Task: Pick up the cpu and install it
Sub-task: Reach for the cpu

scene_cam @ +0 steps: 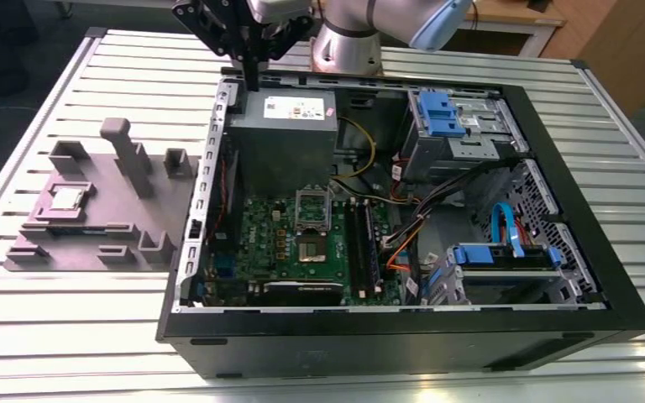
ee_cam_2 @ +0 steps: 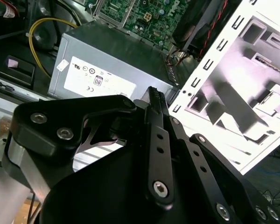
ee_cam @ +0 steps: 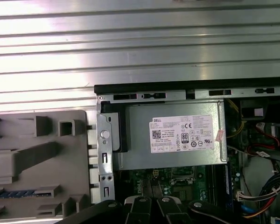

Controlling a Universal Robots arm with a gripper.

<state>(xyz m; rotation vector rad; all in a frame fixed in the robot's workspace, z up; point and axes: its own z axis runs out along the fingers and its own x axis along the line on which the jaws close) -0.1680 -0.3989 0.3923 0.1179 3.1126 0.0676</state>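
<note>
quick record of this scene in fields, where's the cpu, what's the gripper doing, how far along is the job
cpu: lying flat on the grey fixture, on the exterior view's left, outside the computer case
gripper: shut, holding nothing, above the case's far edge near the power supply
motherboard: inside the open case, next to the power supply
progress: cpu not yet picked up, gripper well apart from it
</note>
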